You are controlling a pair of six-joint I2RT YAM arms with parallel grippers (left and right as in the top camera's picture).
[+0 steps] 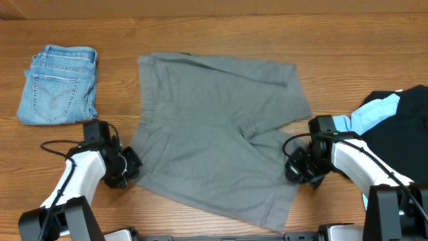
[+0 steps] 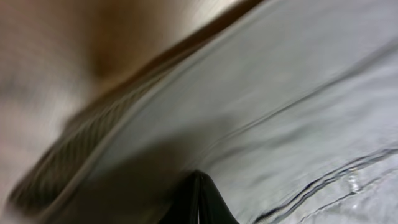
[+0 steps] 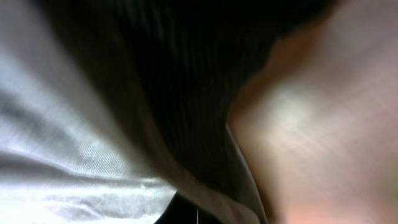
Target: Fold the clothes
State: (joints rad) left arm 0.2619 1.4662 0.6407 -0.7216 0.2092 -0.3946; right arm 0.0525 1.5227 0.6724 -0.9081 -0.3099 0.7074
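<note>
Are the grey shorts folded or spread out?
Spread out. Overhead, the shorts lie flat on the table, both legs showing, nothing doubled over.

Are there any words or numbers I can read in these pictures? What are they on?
There are no words, numbers or signs that can be read.
grey shorts: plain cloth, no label showing.
folded jeans: only curved stitching on the pocket, no letters.
black and light-blue clothes: no print to be seen.
Both wrist views: blurred close-ups of cloth, nothing written.
</note>
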